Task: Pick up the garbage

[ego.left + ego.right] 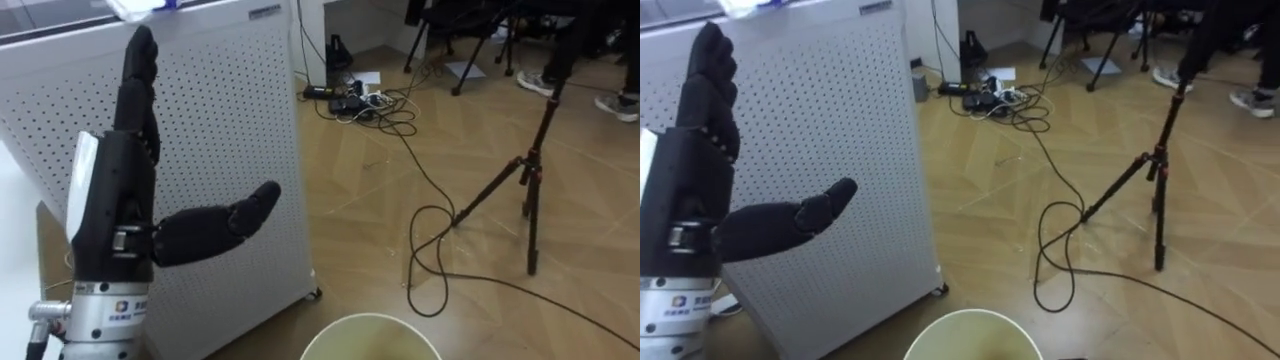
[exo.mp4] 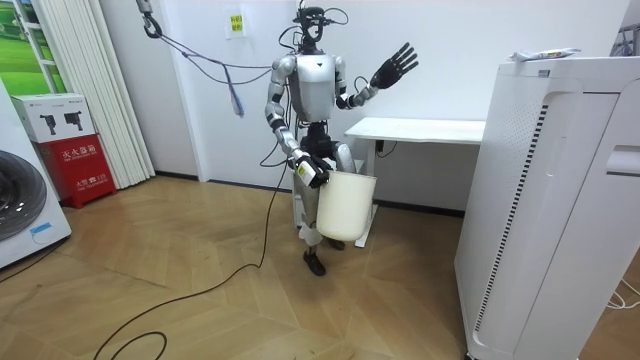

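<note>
Garbage (image 1: 135, 8) remains uncollected: nearest, the pale bin (image 1: 370, 335) hangs from the right hand (image 2: 312, 172), which appears clenched on its rim. Beyond it, the left hand (image 1: 130, 200) is raised, fingers released and spread, empty. Farthest, the scrap lies atop the white perforated cabinet (image 1: 220, 120). Risk: a high reach with straight fingers may push the scrap off the top instead of grasping it.

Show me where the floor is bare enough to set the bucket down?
Bare wooden floor lies between the white perforated cabinet and the black looped cable, just beyond the cream plastic bucket. Crowded: the cable tangle farther back and around the black tripod.
</note>
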Robot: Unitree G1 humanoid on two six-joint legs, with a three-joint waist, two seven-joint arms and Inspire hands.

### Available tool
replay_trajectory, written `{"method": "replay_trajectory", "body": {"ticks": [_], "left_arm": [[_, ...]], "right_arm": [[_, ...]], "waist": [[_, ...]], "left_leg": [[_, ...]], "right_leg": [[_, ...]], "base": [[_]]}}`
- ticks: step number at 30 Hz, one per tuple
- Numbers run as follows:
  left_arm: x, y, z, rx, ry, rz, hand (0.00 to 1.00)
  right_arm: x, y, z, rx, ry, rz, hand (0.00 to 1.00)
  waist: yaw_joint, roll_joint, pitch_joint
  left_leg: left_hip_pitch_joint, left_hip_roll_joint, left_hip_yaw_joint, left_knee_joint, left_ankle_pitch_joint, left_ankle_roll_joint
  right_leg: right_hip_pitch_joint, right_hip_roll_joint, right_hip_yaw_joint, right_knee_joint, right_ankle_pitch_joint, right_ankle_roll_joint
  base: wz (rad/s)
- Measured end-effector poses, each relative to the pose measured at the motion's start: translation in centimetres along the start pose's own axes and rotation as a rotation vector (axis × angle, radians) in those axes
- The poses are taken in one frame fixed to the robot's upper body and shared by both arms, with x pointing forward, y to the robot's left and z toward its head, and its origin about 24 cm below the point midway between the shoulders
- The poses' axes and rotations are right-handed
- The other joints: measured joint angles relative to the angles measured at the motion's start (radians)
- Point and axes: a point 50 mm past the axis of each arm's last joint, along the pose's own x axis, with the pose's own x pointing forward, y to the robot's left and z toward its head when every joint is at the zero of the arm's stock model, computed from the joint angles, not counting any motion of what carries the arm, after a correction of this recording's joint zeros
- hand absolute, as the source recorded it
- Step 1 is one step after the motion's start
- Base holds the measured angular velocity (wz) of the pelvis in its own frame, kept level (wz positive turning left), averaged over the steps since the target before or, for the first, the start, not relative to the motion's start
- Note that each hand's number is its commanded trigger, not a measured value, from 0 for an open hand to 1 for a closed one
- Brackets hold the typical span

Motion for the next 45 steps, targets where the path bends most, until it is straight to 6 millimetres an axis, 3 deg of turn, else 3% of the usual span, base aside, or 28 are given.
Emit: {"method": "replay_trajectory", "body": {"ticks": [1,2,3,5,7,9,10,11,12,13,14,15,16,17,19,21,22,23,24,25,28,29,30,31,32,35,38,45], "left_arm": [[0.0,0.0,0.0,-0.001,-0.005,0.0,0.0],[-0.2,0.1,-0.1,0.004,-0.006,0.006,0.0],[-0.4,0.1,-0.3,0.008,0.001,0.013,0.0],[-0.5,0.0,-0.5,0.007,0.014,0.008,0.0],[-0.7,-0.2,-0.6,-0.001,0.022,-0.002,0.0],[-0.6,-0.2,-0.6,-0.004,0.021,-0.01,0.0],[-0.6,-0.2,-0.6,-0.003,0.018,-0.013,0.0],[-0.4,-0.4,-0.5,-0.005,0.011,-0.022,0.0],[-0.1,-0.4,-0.4,-0.006,-0.001,-0.029,0.0],[0.1,-0.5,-0.3,-0.006,-0.011,-0.03,0.0],[0.5,-0.6,-0.1,-0.007,-0.031,-0.029,0.0],[0.7,-0.6,0.1,-0.009,-0.043,-0.029,0.0],[0.8,-0.6,0.1,-0.009,-0.047,-0.026,0.0],[0.9,-0.5,0.2,-0.001,-0.055,-0.012,0.0],[1.0,-0.5,0.2,-0.001,-0.059,0.002,0.0],[1.0,-0.6,0.2,-0.004,-0.058,0.003,0.0],[0.9,-0.7,0.1,-0.007,-0.056,0.006,0.0],[0.9,-0.8,0.1,-0.01,-0.054,0.008,0.0],[0.7,-1.0,0.0,-0.014,-0.045,0.01,0.0],[0.7,-1.1,-0.1,-0.015,-0.043,0.005,0.0],[0.7,-1.2,0.1,0.035,-0.063,-0.015,0.0],[0.7,-1.3,0.2,0.054,-0.07,-0.024,0.0],[0.8,-1.3,0.5,0.065,-0.088,-0.03,0.0],[1.0,-1.4,0.9,0.07,-0.108,-0.031,0.0],[1.2,-1.5,1.3,0.088,-0.137,-0.033,0.0],[1.2,-1.2,1.5,0.117,-0.153,-0.023,0.0],[1.3,-0.9,1.9,0.168,-0.181,-0.018,0.0],[1.4,-1.0,4.1,0.18,-0.288,-0.009,0.0]], "right_arm": [[0.0,-0.1,0.0,-0.001,0.001,-0.001,1.0],[-0.1,0.0,-0.1,-0.002,0.006,0.002,1.0],[0.0,0.0,-0.1,-0.002,0.006,0.003,1.0],[-0.2,0.0,-0.3,0.001,0.012,0.0,1.0],[-0.3,0.0,-0.6,0.015,0.018,-0.006,1.0],[-0.3,0.0,-0.7,0.016,0.022,-0.018,1.0],[-0.4,-0.1,-0.7,0.013,0.023,-0.024,1.0],[-0.4,-0.4,-0.7,0.009,0.023,-0.033,1.0],[-0.4,-0.4,-0.7,0.012,0.023,-0.041,1.0],[-0.4,-0.3,-0.7,0.016,0.022,-0.045,1.0],[-0.3,-0.1,-0.7,0.019,0.018,-0.05,1.0],[-0.3,-0.1,-0.6,0.015,0.014,-0.055,1.0],[-0.3,0.0,-0.4,0.014,0.009,-0.054,1.0],[-0.2,0.2,-0.1,0.014,-0.008,-0.046,1.0],[-0.2,0.3,0.4,0.014,-0.036,-0.034,1.0],[-0.1,0.5,0.6,0.006,-0.055,-0.027,1.0],[-0.2,0.5,0.6,0.002,-0.057,-0.029,1.0],[-0.2,0.4,0.6,-0.007,-0.058,-0.031,1.0],[-0.2,0.4,0.6,-0.011,-0.055,-0.037,1.0],[-0.2,0.4,0.5,-0.011,-0.054,-0.042,1.0],[-0.1,0.3,0.7,-0.016,-0.058,-0.039,1.0],[-0.1,0.4,0.6,-0.012,-0.053,-0.039,1.0],[-0.2,0.5,0.4,-0.003,-0.047,-0.04,1.0],[-0.2,0.3,0.4,-0.004,-0.049,-0.044,1.0],[-0.2,0.0,0.5,0.001,-0.048,-0.057,1.0],[-0.1,0.4,0.5,0.006,-0.051,-0.044,1.0],[-0.1,0.6,0.6,0.001,-0.054,-0.005,1.0],[-0.1,0.8,0.2,0.0,-0.037,0.041,1.0]], "waist": [[0.003,0.001,-0.0006],[0.014,-0.003,-0.005],[0.01,-0.003,-0.0096],[-0.014,-0.017,-0.0099],[-0.016,-0.023,-0.0099],[-0.017,-0.035,-0.013],[-0.018,-0.039,-0.0135],[-0.022,-0.041,-0.013],[-0.029,-0.043,-0.0111],[-0.031,-0.053,-0.0072],[-0.029,-0.055,-0.0056],[-0.03,-0.038,-0.0107],[-0.03,-0.027,-0.0121],[-0.03,-0.019,-0.01],[-0.044,-0.003,0.0001],[-0.064,-0.003,0.0015],[-0.07,-0.005,0.0018],[-0.079,-0.01,0.0015],[-0.091,-0.006,0.0002],[-0.091,-0.003,-0.0034],[-0.07,-0.004,-0.003],[-0.07,-0.017,0.0054],[-0.074,-0.026,0.0058],[-0.078,-0.024,0.0043],[-0.064,-0.024,0.0013],[-0.026,-0.026,-0.0016],[-0.02,-0.014,-0.0088],[-0.031,-0.006,-0.0107]], "left_leg": [[-0.007,0.003,-0.001,-0.057,0.037,0.007],[-0.011,0.001,-0.008,-0.109,0.101,0.013],[-0.003,-0.01,-0.009,-0.122,0.138,0.028],[0.006,-0.033,-0.005,-0.122,0.151,0.045],[-0.003,-0.035,0.015,-0.077,0.168,0.083],[-0.002,-0.069,0.024,-0.026,0.096,0.105],[0.002,-0.086,0.024,-0.016,0.079,0.112],[0.017,-0.114,0.026,0.013,0.045,0.127],[0.035,-0.134,0.035,0.045,0.015,0.142],[0.052,-0.146,0.039,0.055,-0.003,0.149],[0.082,-0.16,0.044,0.065,-0.031,0.16],[0.106,-0.162,0.033,0.068,-0.055,0.168],[0.123,-0.163,0.024,0.061,-0.062,0.17],[0.148,-0.165,0.011,0.037,-0.068,0.174],[0.18,-0.162,-0.022,0.004,-0.068,0.174],[0.214,-0.158,-0.063,-0.03,-0.07,0.171],[0.222,-0.159,-0.073,-0.039,-0.071,0.168],[0.237,-0.163,-0.095,-0.053,-0.074,0.162],[0.251,-0.165,-0.127,-0.058,-0.077,0.153],[0.255,-0.16,-0.132,-0.066,-0.076,0.151],[0.265,-0.133,-0.12,-0.081,-0.065,0.129],[0.235,-0.126,-0.097,-0.023,-0.062,0.089],[0.205,-0.11,-0.088,-0.043,-0.055,0.065],[0.183,-0.09,-0.091,-0.079,-0.039,0.054],[0.177,-0.071,-0.06,-0.091,-0.031,0.085],[0.205,-0.067,-0.047,-0.096,-0.029,0.087],[0.248,-0.067,-0.054,-0.146,-0.029,0.087],[0.287,-0.065,-0.09,-0.175,-0.027,0.085]], "right_leg": [[0.004,-0.001,-0.001,0.004,-0.008,0.004],[0.011,-0.018,-0.013,0.017,-0.029,0.02],[0.023,-0.041,-0.048,0.022,-0.047,0.036],[0.033,-0.072,-0.075,0.031,-0.068,0.054],[0.054,-0.081,-0.077,0.03,-0.09,0.06],[0.091,-0.126,-0.093,0.05,-0.134,0.087],[0.094,-0.146,-0.102,0.069,-0.147,0.096],[0.08,-0.185,-0.116,0.167,-0.167,0.123],[0.05,-0.22,-0.113,0.311,-0.158,0.133],[0.032,-0.239,-0.107,0.373,-0.143,0.135],[0.009,-0.265,-0.102,0.485,-0.09,0.139],[-0.018,-0.263,-0.098,0.554,-0.018,0.141],[-0.025,-0.262,-0.097,0.576,0.002,0.143],[-0.049,-0.261,-0.095,0.588,-0.007,0.147],[-0.1,-0.239,-0.102,0.562,-0.057,0.134],[-0.142,-0.201,-0.1,0.374,-0.066,0.128],[-0.138,-0.195,-0.101,0.302,-0.06,0.126],[-0.135,-0.184,-0.1,0.154,-0.022,0.126],[-0.123,-0.172,-0.109,0.107,0.037,0.115],[-0.11,-0.169,-0.107,0.087,0.037,0.114],[-0.069,-0.141,-0.102,0.023,0.047,0.098],[-0.032,-0.136,-0.058,-0.019,0.052,0.102],[-0.011,-0.132,-0.007,-0.047,0.057,0.11],[-0.012,-0.125,0.005,-0.053,0.057,0.113],[-0.018,-0.118,0.001,-0.06,0.054,0.123],[0.029,-0.108,-0.036,-0.132,0.068,0.129],[0.08,-0.104,-0.059,-0.182,0.08,0.128],[0.133,-0.105,-0.134,-0.201,0.08,0.127]], "base": [[-0.65],[-0.4],[-0.21],[0.32],[0.26],[0.2],[0.35],[0.45],[0.46],[0.43],[0.31],[0.26],[0.19],[0.25],[0.35],[0.48],[0.51],[0.58],[0.6],[0.31],[0.05],[0.43],[0.53],[0.4],[0.1],[-0.08],[0.0],[0.15]]}}
